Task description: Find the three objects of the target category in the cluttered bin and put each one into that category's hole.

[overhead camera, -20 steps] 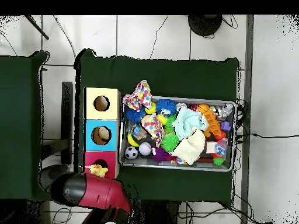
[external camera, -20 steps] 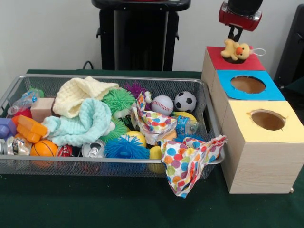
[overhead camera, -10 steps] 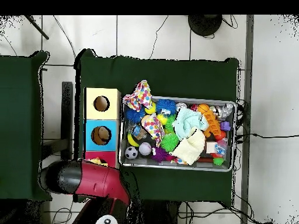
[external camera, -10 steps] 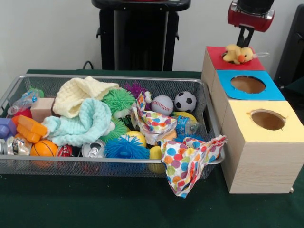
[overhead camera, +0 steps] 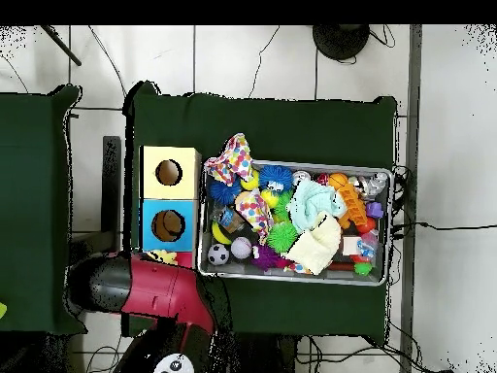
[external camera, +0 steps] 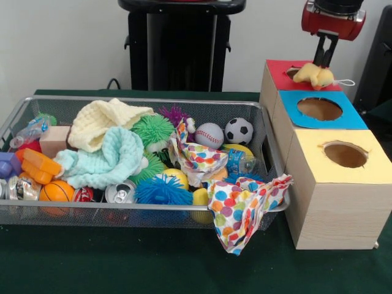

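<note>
Plush duck (external camera: 316,75), small and yellow with a thin white loop trailing off at its 3 o'clock side, now hangs from my closed fingers over the red box top (external camera: 278,68) between the hole in the red box (external camera: 294,71) and the blue box (external camera: 343,119). A second ago it hung upright right over that hole with its orange beak showing; since then it has tipped over and moved toward the 3 o'clock edge, so the hole's dark rim shows again at its 9 o'clock side. My claw (external camera: 325,56) has drifted the same way and risen a little, and it hangs straight above the toy with its dark fingers reaching down to it; they are clamped on the plush. I judge the drop has missed: the duck hangs beside the opening, not in it, so this item is not yet posted. It looks soft and squashy, lumpy in outline, turned on its side. In the overhead view my red arm (overhead camera: 155,296) covers most of the red box and only a yellow scrap of the toy peeks out at 12 o'clock of it. The wire bin (external camera: 147,208) sits right next to the boxes, full of balls and cloths.
</note>
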You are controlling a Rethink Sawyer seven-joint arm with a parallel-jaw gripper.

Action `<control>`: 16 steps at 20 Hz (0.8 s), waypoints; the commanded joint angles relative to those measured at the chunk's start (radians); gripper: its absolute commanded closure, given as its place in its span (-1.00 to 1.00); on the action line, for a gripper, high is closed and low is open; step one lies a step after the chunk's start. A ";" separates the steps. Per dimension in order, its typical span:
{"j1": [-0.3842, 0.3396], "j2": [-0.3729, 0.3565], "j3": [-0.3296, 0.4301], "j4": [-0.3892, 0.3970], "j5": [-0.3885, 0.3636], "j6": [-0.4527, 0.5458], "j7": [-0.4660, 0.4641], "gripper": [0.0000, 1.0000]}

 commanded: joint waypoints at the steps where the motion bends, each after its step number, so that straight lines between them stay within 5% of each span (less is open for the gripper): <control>1: 0.008 0.062 -0.022 -0.093 -0.007 -0.080 0.263 1.00; 16: 0.022 0.075 -0.073 -0.102 -0.026 -0.072 0.249 1.00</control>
